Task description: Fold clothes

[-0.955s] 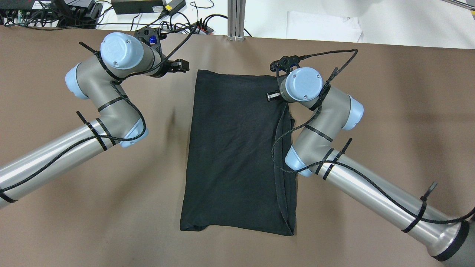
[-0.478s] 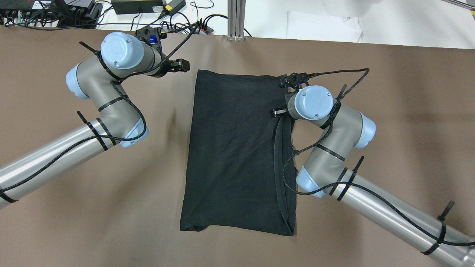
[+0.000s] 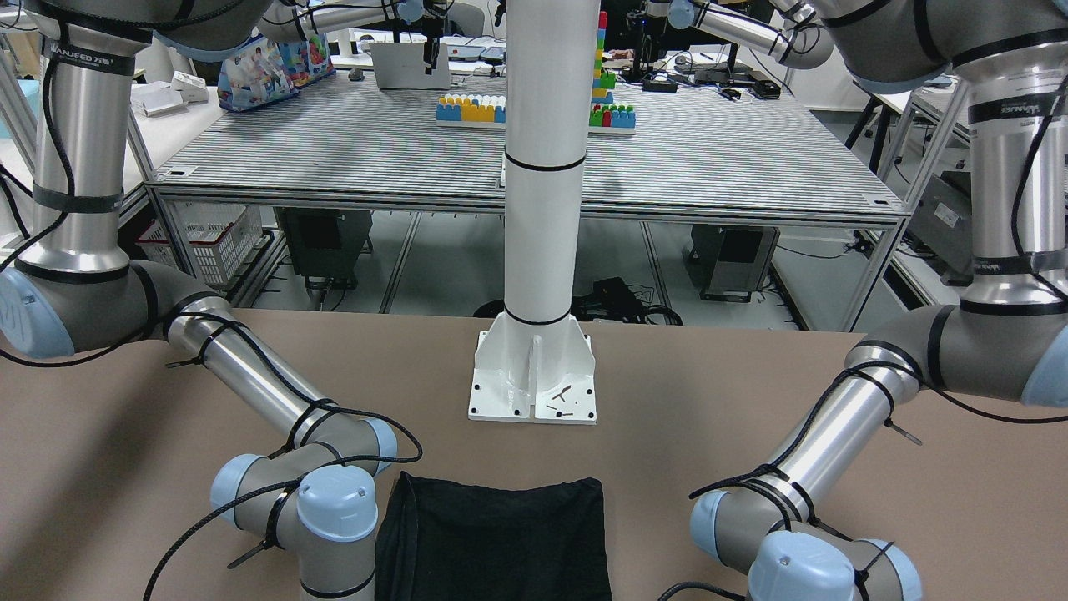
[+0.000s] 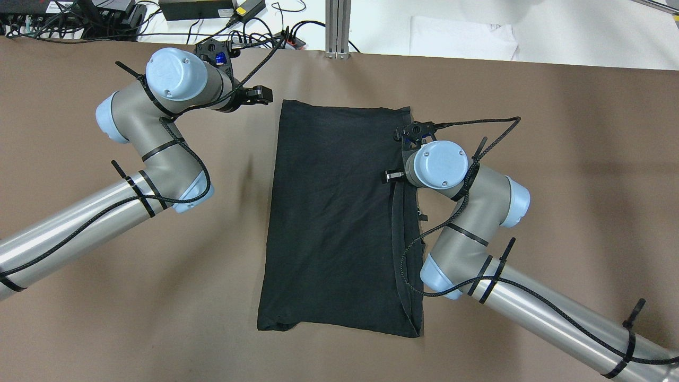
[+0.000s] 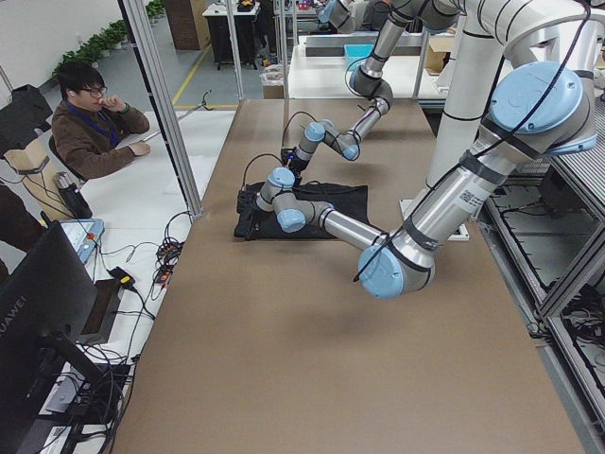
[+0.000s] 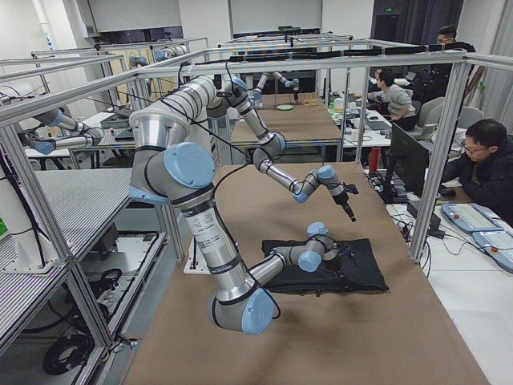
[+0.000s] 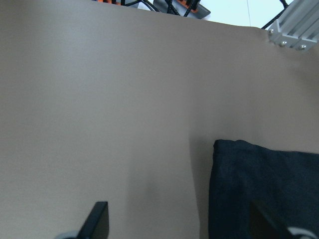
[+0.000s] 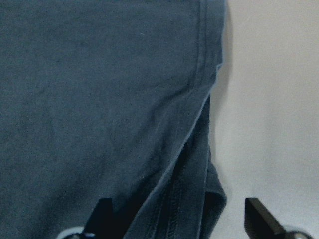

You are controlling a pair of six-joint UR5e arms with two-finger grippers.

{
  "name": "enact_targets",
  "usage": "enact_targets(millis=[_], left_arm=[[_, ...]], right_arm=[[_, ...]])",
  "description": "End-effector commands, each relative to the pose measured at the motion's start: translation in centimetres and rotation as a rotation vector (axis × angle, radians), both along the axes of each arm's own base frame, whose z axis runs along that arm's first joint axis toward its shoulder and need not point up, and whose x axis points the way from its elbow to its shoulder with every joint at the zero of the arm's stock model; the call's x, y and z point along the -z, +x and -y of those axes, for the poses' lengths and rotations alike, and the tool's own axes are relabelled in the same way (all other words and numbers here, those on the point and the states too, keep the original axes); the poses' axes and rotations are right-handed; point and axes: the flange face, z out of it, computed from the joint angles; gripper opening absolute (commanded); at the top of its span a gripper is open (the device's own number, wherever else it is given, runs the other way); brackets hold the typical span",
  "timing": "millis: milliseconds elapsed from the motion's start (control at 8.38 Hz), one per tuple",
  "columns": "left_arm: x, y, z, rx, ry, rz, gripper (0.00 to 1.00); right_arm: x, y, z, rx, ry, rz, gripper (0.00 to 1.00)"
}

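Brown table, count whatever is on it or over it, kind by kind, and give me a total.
Black garment: 1
Robot arms: 2 (left arm, right arm)
White pole: 1
Total: 4

Found left gripper [image 4: 260,95] with jaws spread wide, tilted downward and inward; found right gripper [image 4: 391,175] likewise spread, aimed down.
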Motion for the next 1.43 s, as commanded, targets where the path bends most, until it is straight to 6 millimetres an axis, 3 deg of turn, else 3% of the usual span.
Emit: enact_targets(millis=[0, 358, 716, 955, 1313], left_arm=[[0.1, 0.1, -0.1, 0.015, -0.009, -0.011, 1.00], [-0.1, 0.9, -0.6, 0.012, -0.013, -0.008, 1.00], [0.1, 1.3, -0.8, 0.022, -0.011, -0.010, 1.00], [0.1, 1.2, -0.8, 0.026, -0.009, -0.008, 1.00], [0.5, 1.3, -0.7, 0.026, -0.006, -0.011, 1.00]], right_arm=[[-0.2, -0.6, -0.5, 0.002, -0.009, -0.001, 0.93], [-0.7, 0.4, -0.5, 0.001, -0.011, 0.001, 0.93], [-3.8, 4.2, -3.5, 0.015, -0.005, -0.005, 0.93], [-5.5, 5.6, -4.7, 0.020, -0.013, -0.009, 0.93], [-1.0, 7.0, -6.5, 0.061, -0.020, 0.045, 0.94]])
